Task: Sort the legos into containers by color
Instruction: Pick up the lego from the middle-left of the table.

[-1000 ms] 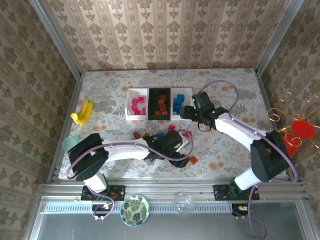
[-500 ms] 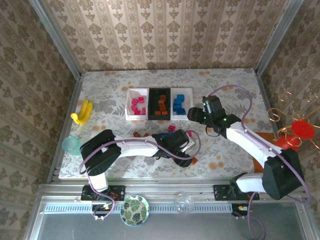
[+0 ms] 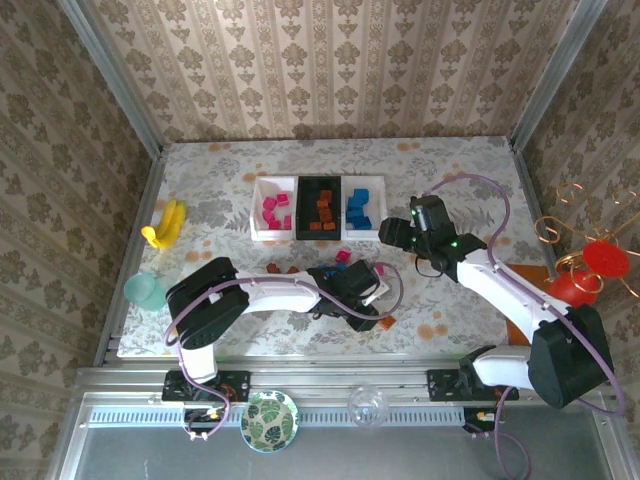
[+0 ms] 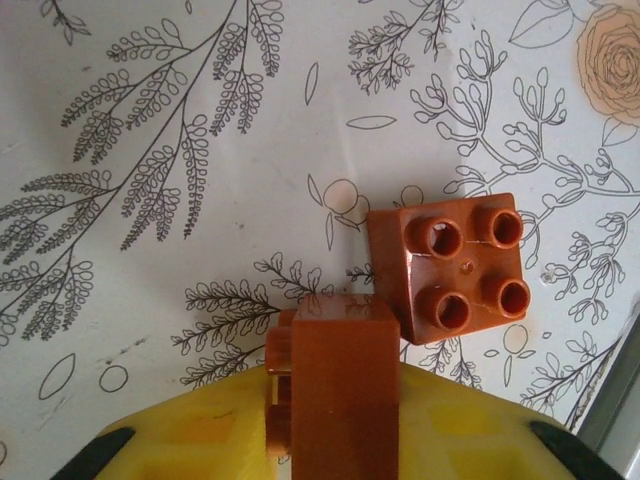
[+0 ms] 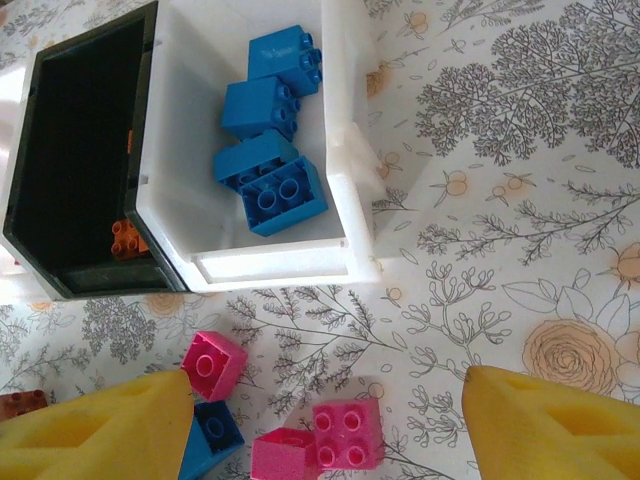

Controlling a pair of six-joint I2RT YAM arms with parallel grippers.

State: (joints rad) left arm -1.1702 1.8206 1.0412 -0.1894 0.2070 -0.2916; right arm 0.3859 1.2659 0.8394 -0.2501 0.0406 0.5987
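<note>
Here, left tool (image 4: pixel 335 435) clamped on brown brick (image 4: pixel 342 365)

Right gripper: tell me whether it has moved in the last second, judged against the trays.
Yes. The right gripper has shifted right and slightly toward the near edge, off the right rim of the white tray holding blue bricks.

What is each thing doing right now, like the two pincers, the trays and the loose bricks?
Left pincer: shut on an orange-brown brick.
Right pincer: open, holding nothing.
White tray of blue bricks: partly filled.
Black tray: partly filled with orange-brown bricks.
White tray of pink bricks: partly filled.
Second orange-brown brick: lying loose, studs up.
Pink bricks: lying loose, not sorted yet.
</note>
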